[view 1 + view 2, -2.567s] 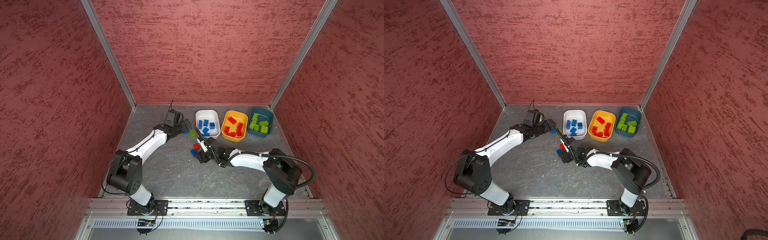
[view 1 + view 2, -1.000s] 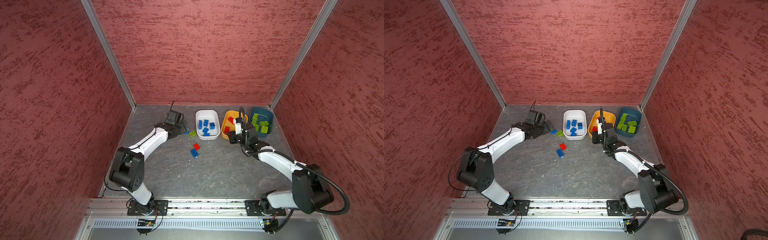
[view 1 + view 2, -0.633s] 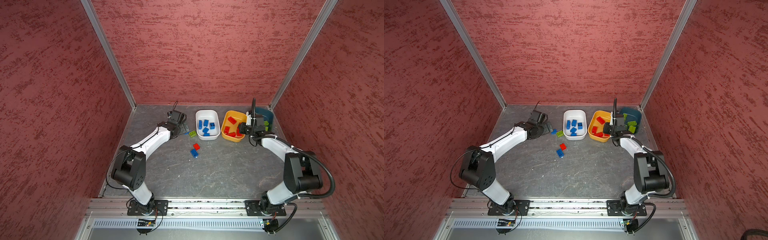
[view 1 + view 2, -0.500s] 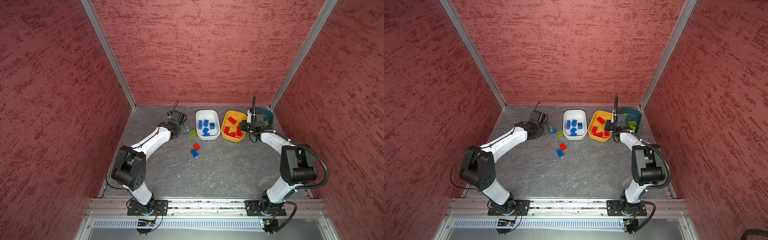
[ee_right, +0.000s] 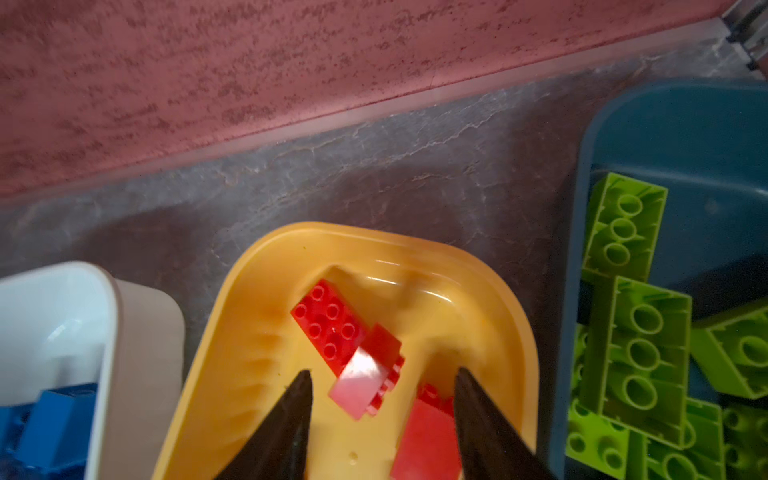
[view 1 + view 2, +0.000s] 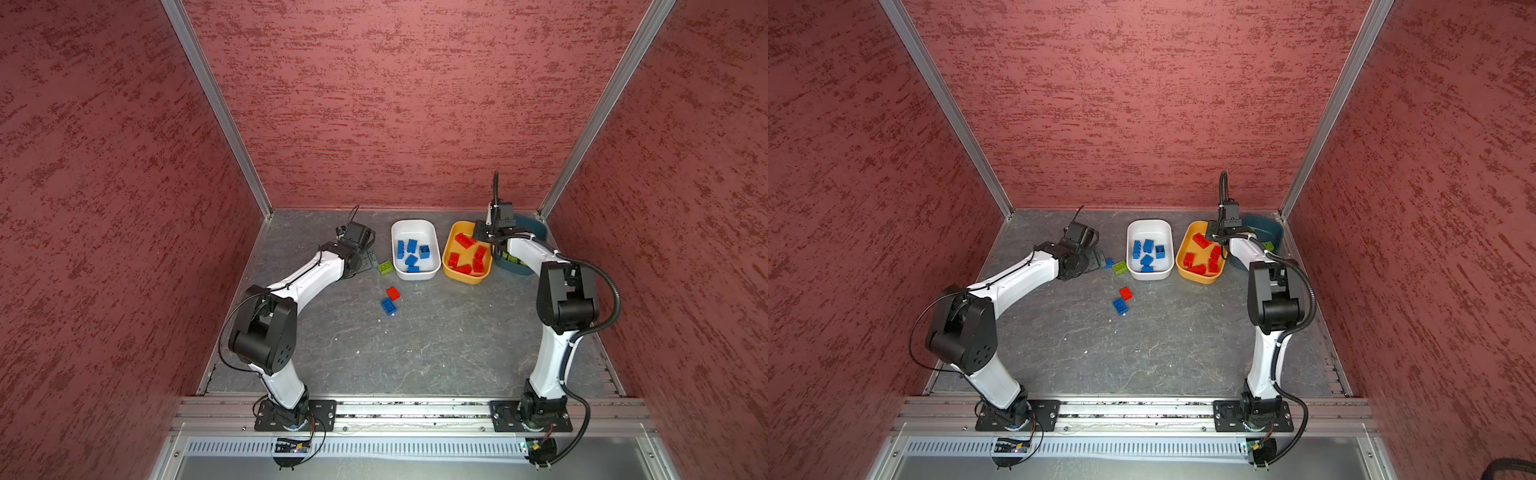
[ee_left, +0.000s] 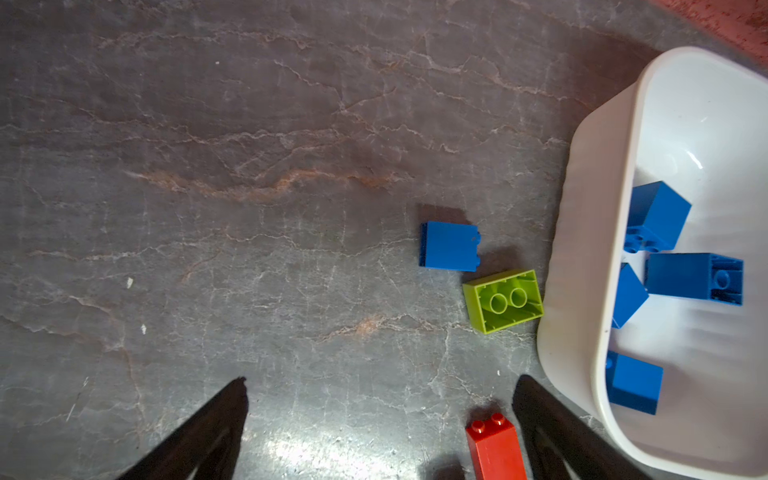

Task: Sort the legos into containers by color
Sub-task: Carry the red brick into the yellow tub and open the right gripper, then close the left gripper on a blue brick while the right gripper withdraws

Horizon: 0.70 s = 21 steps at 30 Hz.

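Observation:
My right gripper (image 5: 383,371) hangs open over the yellow-orange tub (image 5: 374,237). A red lego (image 5: 361,384) shows blurred between its fingers, touching neither, above several red legos (image 6: 465,253) in that tub. Blue legos (image 6: 411,253) lie in the white tub (image 6: 415,222), and green ones (image 5: 636,353) in the teal tub (image 6: 536,232). My left gripper (image 7: 382,379) is open and empty just left of the white tub, above the floor. A blue lego (image 7: 449,246) and an upturned green lego (image 7: 503,300) lie just ahead of it.
A red lego (image 6: 392,293) and a blue lego (image 6: 389,306) lie loose on the grey floor in front of the white tub. The three tubs stand in a row near the back wall. Red walls close in the left, back and right sides.
My right gripper swung from the front of the yellow tub to over its far end and opened, letting go of the red lego. My left gripper has hardly moved.

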Each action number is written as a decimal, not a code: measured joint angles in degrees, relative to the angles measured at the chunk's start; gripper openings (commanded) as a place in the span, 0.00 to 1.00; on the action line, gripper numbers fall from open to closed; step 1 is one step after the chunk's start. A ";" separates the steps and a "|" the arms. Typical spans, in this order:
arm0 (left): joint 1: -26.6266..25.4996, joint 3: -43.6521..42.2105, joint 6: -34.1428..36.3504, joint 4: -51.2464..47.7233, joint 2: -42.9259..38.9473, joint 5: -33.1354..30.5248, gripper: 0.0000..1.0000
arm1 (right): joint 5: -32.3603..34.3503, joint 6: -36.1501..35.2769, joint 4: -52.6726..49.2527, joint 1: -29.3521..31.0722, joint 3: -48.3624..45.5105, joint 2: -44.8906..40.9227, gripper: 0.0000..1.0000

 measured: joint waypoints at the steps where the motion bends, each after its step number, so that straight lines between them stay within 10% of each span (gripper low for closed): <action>1: 0.00 0.39 0.00 -0.50 0.39 0.00 0.99 | -0.20 0.31 0.04 0.00 0.20 -0.13 0.66; 10: 0.00 3.37 0.17 -1.53 3.43 2.34 1.00 | -6.80 2.10 0.13 0.07 -7.76 -9.97 0.79; 12: 0.00 3.98 0.20 -1.60 3.69 2.93 0.99 | -8.68 2.27 0.31 0.31 -10.91 -14.12 0.98; 21: 0.00 8.79 0.42 -1.99 8.59 4.70 0.99 | -12.50 4.42 3.37 2.95 -25.86 -30.45 0.99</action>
